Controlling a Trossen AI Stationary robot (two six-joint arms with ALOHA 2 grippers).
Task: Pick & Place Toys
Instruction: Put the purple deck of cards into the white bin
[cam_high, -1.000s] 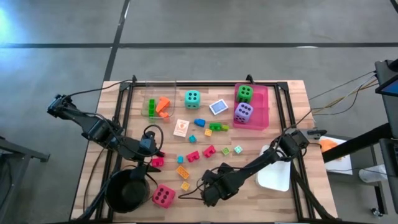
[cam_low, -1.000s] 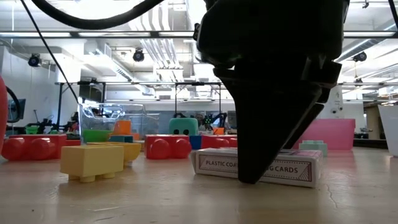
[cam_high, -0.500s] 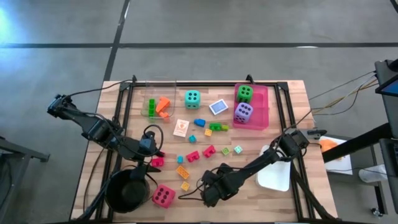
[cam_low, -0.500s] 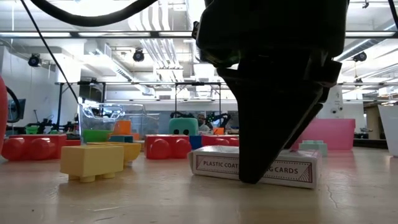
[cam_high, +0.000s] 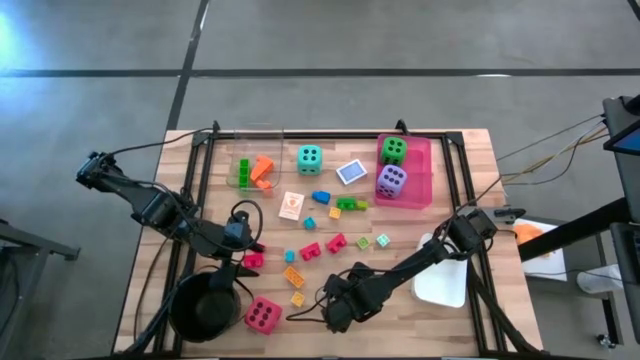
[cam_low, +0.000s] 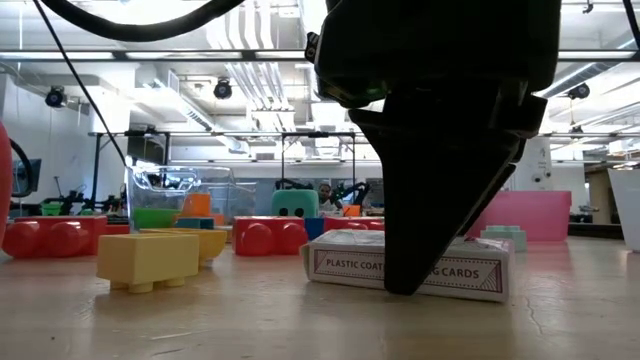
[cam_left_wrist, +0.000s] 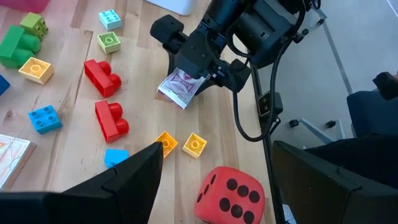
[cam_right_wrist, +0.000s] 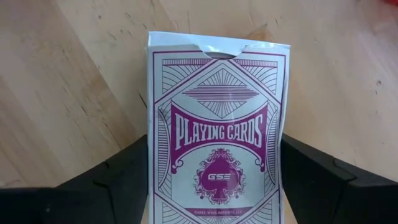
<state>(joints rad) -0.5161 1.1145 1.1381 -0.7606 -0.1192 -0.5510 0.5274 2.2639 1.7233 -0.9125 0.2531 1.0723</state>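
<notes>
The right hand (cam_left_wrist: 198, 70) is set astride the playing-card box (cam_right_wrist: 216, 127) at the bench's (cam_high: 450, 180) six o'clock edge, fingers flanking it, grip not confirmed. The slick box could be squeezed out. The left hand (cam_high: 243, 247) is held open at eight o'clock.

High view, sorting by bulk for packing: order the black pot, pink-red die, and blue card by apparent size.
1. black pot
2. pink-red die
3. blue card, flat and only slightly smaller in outline than the die; a close call.

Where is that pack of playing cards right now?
The pack of playing cards lies on the table's near edge, between the right hand's fingers, right of the pink-red die.
</notes>
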